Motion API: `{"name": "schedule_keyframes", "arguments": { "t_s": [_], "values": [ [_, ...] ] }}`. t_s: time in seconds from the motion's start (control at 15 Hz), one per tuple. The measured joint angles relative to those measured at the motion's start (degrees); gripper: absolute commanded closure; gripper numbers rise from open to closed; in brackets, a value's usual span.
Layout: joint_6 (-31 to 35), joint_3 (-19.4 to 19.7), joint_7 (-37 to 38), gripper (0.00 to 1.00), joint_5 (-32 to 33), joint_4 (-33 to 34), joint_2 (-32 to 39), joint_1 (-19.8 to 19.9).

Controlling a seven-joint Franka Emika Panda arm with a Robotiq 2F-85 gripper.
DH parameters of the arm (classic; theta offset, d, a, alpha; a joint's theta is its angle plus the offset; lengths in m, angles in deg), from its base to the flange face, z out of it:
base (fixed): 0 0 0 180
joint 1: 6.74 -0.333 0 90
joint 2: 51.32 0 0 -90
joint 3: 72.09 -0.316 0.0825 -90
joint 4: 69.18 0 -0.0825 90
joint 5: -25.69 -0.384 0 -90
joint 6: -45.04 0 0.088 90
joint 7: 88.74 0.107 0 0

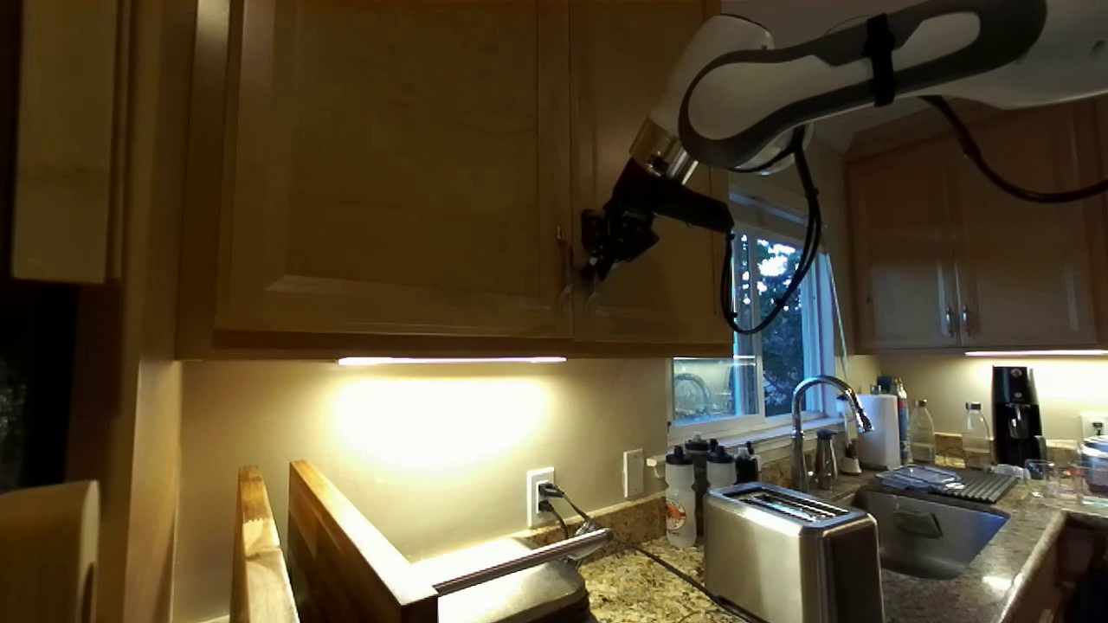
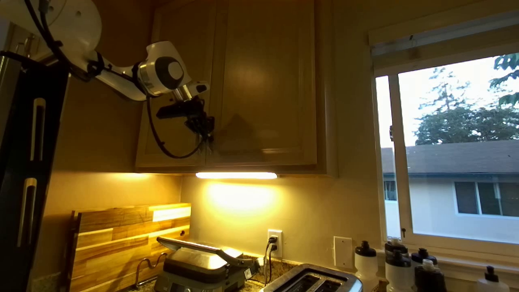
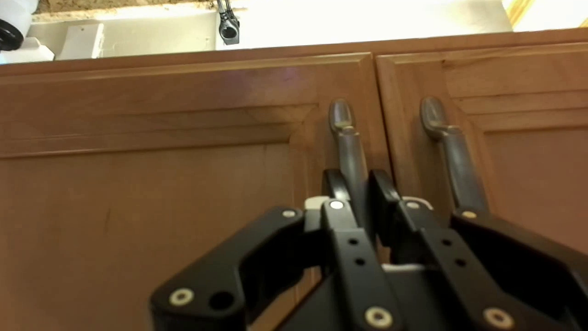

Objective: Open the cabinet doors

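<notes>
Cabinet doors (image 1: 467, 173): in both exterior views, closed, directly above light strip (image 1: 452, 360).
Toaster (image 1: 779, 562): in both exterior views, below and right of light strip.
Faucet (image 1: 799, 424): in an exterior view, lower right of light strip.
House roof (image 2: 454, 158): in an exterior view, right of light strip.
Gripper (image 3: 359, 186): wrist view; jaws gripping one metal door handle (image 3: 351, 151), either side.

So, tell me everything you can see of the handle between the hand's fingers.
The handle is a slim, dull grey bar, metal by its look, with a rounded foot at its lower end. It stands upright on a closed wooden cabinet door, near the edge that meets the neighboring door. The hand has its fingers close on either side, covering the upper part in the wrist view; whether they touch it, I can't tell.
</notes>
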Motion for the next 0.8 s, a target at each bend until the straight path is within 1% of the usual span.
{"name": "schedule_keyframes", "arguments": {
  "t_s": [0.27, 0.4, 0.6, 0.8],
  "values": [
    [-0.6, 0.1, -2.6, 0.91, 0.1, 0.2, 0.0, -0.2],
    [-1.7, 0.9, -5.3, 0.92, -0.9, 0.4, -0.2, -0.9],
    [-5.5, 2.3, -8.7, 0.92, -2.6, 0.2, -1.9, -2.1],
    [-10.6, 2.8, -8.8, 0.92, -2.7, -1.6, -5.8, -2.5]
  ]
}}
